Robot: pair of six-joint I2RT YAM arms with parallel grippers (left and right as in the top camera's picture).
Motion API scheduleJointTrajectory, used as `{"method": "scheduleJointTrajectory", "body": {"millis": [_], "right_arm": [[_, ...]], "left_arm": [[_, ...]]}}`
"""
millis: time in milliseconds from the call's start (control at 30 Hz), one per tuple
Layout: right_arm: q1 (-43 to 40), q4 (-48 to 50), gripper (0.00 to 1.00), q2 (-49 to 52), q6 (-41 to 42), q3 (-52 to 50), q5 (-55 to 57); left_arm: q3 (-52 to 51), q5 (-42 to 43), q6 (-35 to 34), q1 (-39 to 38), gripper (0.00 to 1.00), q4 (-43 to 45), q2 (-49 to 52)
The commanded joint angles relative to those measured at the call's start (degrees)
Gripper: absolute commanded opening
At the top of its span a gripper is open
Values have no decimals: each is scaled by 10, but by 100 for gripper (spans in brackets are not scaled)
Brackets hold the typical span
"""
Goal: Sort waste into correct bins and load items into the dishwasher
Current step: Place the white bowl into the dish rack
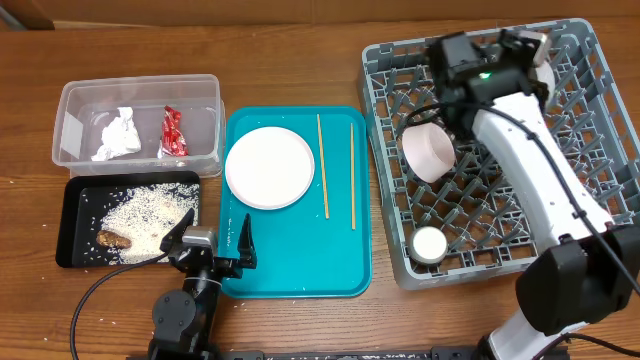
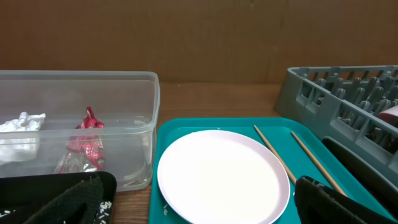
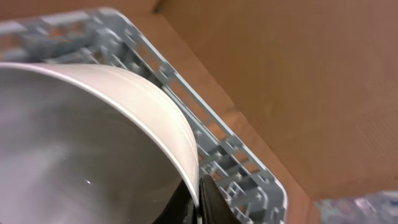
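Pale bowl (image 3: 93, 143) | rim pinched in right tool (image 3: 196, 208) at grey rack (image 3: 236, 162) corner | left tool (image 1: 212, 243) wide open, empty

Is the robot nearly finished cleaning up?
About halfway. Done: tissue and wrapper in the clear tub, rice on the black tray, one bowl and the cup in the rack. In hand: the right claw holds a second bowl over the rack. To do: plate and chopsticks.
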Motion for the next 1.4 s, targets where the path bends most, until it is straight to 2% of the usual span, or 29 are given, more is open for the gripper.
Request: {"method": "scheduleJointTrajectory", "body": {"millis": [0,200,400,800,867,1000,1067,1200,1367], "right_arm": [[-18,0,4,22,9,-26,-41],[-21,16,4,34,9,-59,26],[-26,19,4,36,8,-61,-29],[57,-38,4,79,9,-61,-18],[69,-55,8,78,9,-61,-3],[91,-81,8,78,28,-61,-1],[100,-101,4,78,68,-61,47],[94,-120,4,78,92,-60,121],[58,-103,4,78,92,-61,75]], "left_arm": [[-2,3,15,3,100,1,-1],[-2,3,15,3,100,1,-1],[-2,3,15,3,100,1,-1],[-2,3,15,3,100,1,-1],[-2,3,15,3,100,1,-1],[-2,3,15,3,100,1,-1],[-2,3,15,3,100,1,-1],[-2,3,15,3,100,1,-1],[-2,3,15,3,100,1,-1]]}}
